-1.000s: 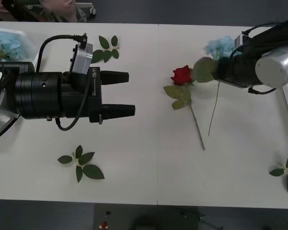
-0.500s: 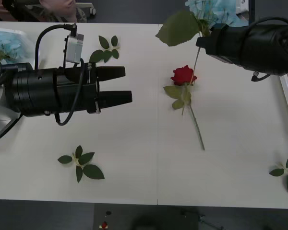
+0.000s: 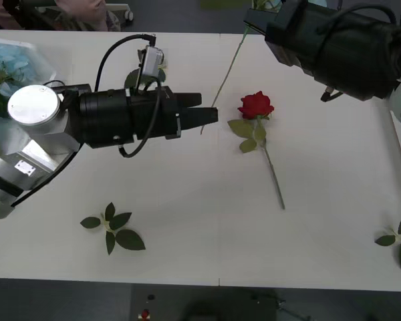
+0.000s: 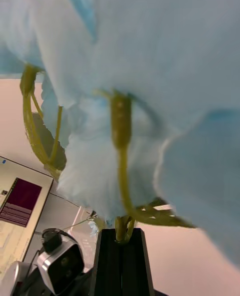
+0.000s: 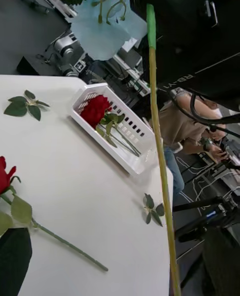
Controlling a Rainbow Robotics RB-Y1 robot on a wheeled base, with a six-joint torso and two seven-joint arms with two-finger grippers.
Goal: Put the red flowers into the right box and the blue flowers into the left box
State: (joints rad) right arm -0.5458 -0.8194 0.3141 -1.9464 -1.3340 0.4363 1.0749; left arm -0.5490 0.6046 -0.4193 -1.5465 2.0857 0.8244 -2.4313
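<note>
On the white table, 1 red rose; right end effector pinching blue flower.

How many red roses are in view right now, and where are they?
2. One red rose lies loose on the table, right of centre. Another red rose sits in the right box. More may be hidden beneath it.

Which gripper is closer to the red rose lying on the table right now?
Left. The left gripper sits level with the red rose, just left of it. The right gripper is raised beyond it, holding the blue flower.
</note>
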